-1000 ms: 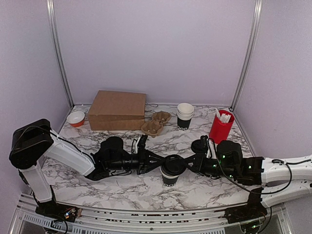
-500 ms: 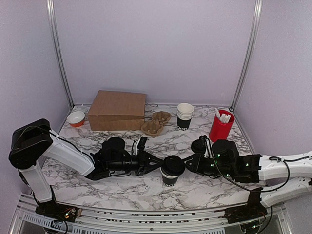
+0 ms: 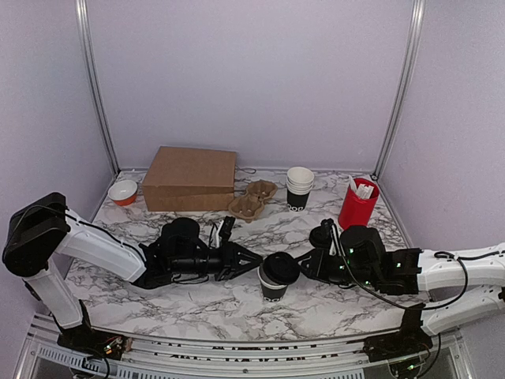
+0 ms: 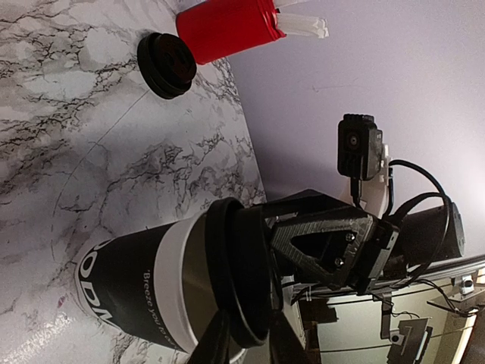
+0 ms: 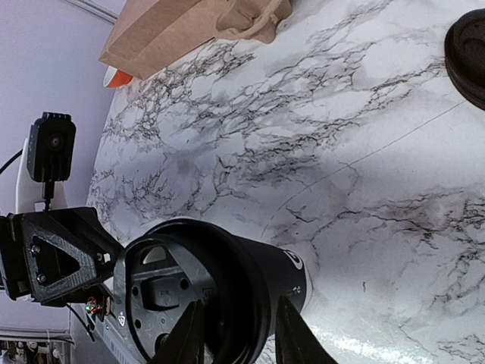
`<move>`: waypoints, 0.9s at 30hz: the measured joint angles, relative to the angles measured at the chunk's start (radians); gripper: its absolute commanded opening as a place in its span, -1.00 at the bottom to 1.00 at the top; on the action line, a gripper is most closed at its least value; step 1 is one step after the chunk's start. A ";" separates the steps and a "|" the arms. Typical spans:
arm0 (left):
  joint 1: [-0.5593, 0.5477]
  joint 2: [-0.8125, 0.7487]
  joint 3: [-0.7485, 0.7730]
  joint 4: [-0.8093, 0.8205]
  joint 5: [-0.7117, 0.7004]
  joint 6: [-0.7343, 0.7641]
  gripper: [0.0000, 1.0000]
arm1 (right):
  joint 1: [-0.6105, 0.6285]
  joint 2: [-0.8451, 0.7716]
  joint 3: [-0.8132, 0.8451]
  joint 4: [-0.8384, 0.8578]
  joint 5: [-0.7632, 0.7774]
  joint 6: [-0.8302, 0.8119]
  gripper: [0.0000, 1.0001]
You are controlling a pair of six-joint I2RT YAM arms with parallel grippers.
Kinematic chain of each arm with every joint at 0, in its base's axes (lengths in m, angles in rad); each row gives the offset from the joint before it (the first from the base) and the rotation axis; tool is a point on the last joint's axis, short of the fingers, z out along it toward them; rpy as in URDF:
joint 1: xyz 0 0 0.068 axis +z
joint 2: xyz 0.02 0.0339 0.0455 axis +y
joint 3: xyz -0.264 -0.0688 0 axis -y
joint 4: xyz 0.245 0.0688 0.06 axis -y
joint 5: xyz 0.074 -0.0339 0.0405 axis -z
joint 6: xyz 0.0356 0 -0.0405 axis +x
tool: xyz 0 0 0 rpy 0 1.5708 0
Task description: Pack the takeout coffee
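- Near the centre of the worktop (image 3: 197, 304) stands the black cup (image 3: 273, 290), its lid (image 3: 280, 268) tilted and unseated.
- The right hand (image 3: 302, 265), part open, straddles the lid's right edge.
- The left hand (image 3: 254, 266) straddles the left edge; grip unclear.
- Lidding seems under way; next, press the lid level.
- Far off waits the cardboard carrier (image 3: 252, 199).

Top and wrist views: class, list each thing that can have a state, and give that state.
Cup: upright, not sealed.
Lid: tilted on the cup, its edge between the right gripper's open fingers.
Spare lid: lying flat.
Box: closed.
Stack of cups: upright, uncovered.
Red tub: upright, open.
Cup carrier: empty.
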 measured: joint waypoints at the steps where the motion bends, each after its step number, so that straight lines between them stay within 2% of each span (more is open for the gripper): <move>1: 0.000 -0.006 0.000 -0.009 -0.005 0.006 -0.56 | 0.000 0.000 0.000 -0.002 0.000 -0.001 -0.39; 13: 0.002 -0.041 -0.004 -0.075 -0.029 0.054 -0.21 | 0.008 0.005 0.048 -0.027 0.012 -0.022 -0.39; 27: -0.009 -0.041 -0.004 -0.084 -0.029 0.059 0.03 | 0.038 0.039 0.082 -0.079 0.049 -0.031 -0.38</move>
